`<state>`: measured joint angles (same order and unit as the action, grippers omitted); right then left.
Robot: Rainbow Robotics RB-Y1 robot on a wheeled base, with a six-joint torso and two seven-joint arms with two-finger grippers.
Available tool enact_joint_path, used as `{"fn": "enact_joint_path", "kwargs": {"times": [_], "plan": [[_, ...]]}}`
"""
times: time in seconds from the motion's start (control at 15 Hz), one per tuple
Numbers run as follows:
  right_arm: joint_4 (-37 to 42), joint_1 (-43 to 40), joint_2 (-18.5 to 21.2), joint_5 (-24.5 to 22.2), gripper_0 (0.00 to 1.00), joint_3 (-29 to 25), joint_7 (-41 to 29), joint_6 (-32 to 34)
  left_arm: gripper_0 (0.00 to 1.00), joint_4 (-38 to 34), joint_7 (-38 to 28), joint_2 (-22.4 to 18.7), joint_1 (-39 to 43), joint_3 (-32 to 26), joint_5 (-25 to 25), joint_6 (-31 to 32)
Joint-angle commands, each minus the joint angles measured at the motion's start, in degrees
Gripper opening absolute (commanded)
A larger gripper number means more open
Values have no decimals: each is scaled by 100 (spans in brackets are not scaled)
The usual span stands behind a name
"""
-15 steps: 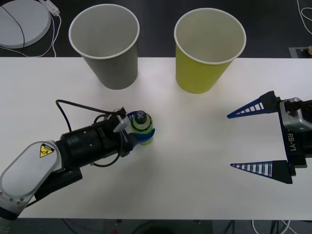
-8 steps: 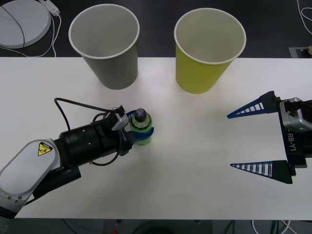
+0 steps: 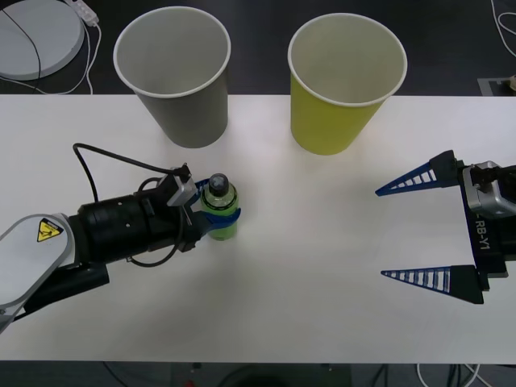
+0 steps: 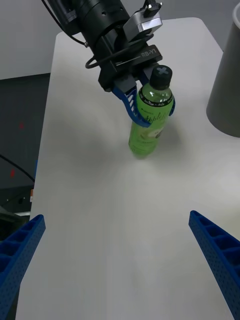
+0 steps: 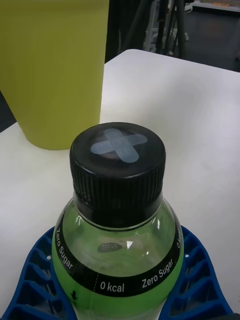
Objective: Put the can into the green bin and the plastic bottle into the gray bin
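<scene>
The plastic bottle (image 3: 219,211), bright green with a black cap, stands upright left of the table's middle. My left gripper (image 3: 219,219) is shut on the plastic bottle, its blue fingers wrapped around the body (image 4: 150,120) below the cap (image 5: 118,150). I cannot tell whether its base touches the table. The gray bin (image 3: 181,105) stands behind it at the back left, and the green bin (image 3: 339,113) at the back right. My right gripper (image 3: 380,234) hovers open over the table's right side, holding nothing. The can is out of view.
The white table (image 3: 322,258) stretches between the two arms. A white round disc (image 3: 36,36) with a cable lies on the dark floor beyond the table's back left corner. The left arm's black cable (image 3: 89,161) loops above the wrist.
My left gripper has carried the bottle a short way to the left and slightly toward the back of the table. The right arm has stayed still.
</scene>
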<state>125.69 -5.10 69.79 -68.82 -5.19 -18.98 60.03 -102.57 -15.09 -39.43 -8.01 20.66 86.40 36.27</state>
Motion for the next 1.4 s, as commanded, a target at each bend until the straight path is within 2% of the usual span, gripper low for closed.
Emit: {"fn": "enact_joint_path", "kwargs": {"times": [0.07,0.33,0.67,0.8,1.13,1.4], "plan": [[0,0,0,0,100,0,0,0,0,-167,-503,-285,-43,0,88,3],[0,0,0,0,100,0,0,0,0,-676,-1734,-628,-43,-53,861,3],[0,0,0,0,100,0,0,0,0,-1045,-2833,-1023,-43,-203,1239,3],[0,0,0,0,100,0,0,0,0,-1239,-3509,-1137,-43,-247,1494,3],[0,0,0,0,100,0,0,0,0,-1599,-5197,-1190,-34,-378,2698,3],[0,0,0,0,100,0,0,0,0,-2039,-6164,-1216,248,-572,3577,153]]}}
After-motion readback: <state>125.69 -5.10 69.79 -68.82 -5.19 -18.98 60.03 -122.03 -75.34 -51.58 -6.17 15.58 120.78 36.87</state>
